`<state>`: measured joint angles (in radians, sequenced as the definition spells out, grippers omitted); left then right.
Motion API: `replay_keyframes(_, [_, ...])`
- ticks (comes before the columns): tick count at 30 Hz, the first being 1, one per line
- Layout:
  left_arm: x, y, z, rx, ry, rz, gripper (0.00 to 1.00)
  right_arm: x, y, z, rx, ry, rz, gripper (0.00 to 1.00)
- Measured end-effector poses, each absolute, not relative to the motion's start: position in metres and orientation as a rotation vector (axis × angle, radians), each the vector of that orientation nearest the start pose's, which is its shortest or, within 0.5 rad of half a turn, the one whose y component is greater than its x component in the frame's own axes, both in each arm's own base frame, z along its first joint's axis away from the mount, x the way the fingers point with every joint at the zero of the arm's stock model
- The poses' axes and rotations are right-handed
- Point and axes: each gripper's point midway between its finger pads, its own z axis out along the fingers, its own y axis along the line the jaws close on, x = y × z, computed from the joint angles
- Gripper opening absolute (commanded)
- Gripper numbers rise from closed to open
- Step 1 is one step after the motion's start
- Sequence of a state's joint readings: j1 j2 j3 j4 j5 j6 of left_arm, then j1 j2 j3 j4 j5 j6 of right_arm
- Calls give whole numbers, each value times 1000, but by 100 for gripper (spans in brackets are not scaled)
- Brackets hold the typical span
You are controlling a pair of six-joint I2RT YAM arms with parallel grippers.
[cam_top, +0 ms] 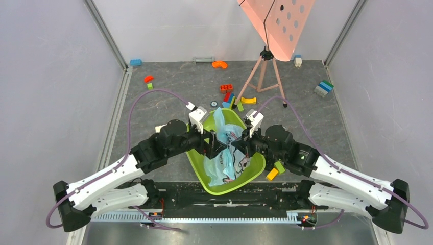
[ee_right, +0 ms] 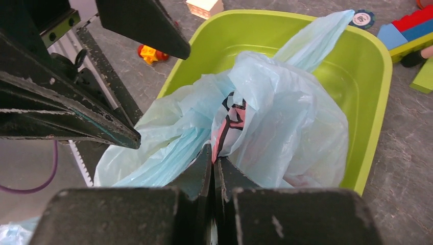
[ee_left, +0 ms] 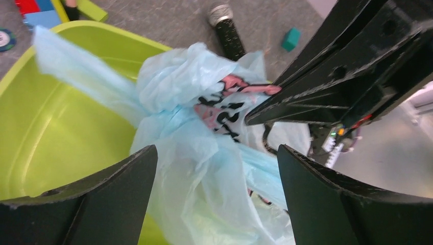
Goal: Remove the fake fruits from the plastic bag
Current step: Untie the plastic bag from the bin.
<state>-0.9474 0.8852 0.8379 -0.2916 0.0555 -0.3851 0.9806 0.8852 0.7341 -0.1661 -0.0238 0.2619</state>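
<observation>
A light-blue translucent plastic bag [cam_top: 225, 155] [ee_left: 194, 168] [ee_right: 286, 117] lies crumpled inside a lime-green plastic tub [cam_top: 196, 159] [ee_left: 56, 127] [ee_right: 370, 76], which sits on the dark grey desk [cam_top: 173, 97] between the two arms. The film is thin and crinkly, bunched into soft folds, with a pink-and-black cartoon print showing near its middle. One long tie handle stretches up toward the tub's far rim. The folds hide whatever the bag holds.

The left gripper [cam_top: 212, 145] [ee_left: 217, 155] hangs over the tub with its jaws spread wide, one on either side of the bunched film. The right gripper [cam_top: 240, 145] [ee_right: 213, 161] comes in from the opposite side, its jaws pressed together and pinching a fold of the bag right at the printed patch. Small coloured toy blocks [cam_top: 230, 94] lie scattered on the desk beyond the tub.
</observation>
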Motion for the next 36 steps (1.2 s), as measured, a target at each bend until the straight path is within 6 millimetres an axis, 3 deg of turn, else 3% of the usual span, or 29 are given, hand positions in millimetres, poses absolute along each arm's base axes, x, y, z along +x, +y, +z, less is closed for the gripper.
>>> replay_keyframes(9, [172, -260, 221, 592, 1984, -786, 90, 176, 279, 224, -679, 1838, 827, 0])
replay_keyframes(16, [171, -262, 202, 610, 2026, -751, 87, 176, 280, 226, -676, 1823, 839, 0])
replay_keyframes(22, [176, -266, 197, 608, 2031, -740, 71, 176, 281, 224, -674, 1826, 844, 0])
replay_keyframes(28, [175, -272, 198, 616, 2021, -753, 61, 172, 281, 225, -682, 1815, 866, 0])
replay_keyframes(30, [175, -273, 199, 616, 2015, -760, 52, 171, 281, 226, -682, 1808, 874, 0])
replay_keyframes(36, [173, -278, 197, 622, 2004, -788, 8, 168, 282, 226, -681, 1799, 899, 0])
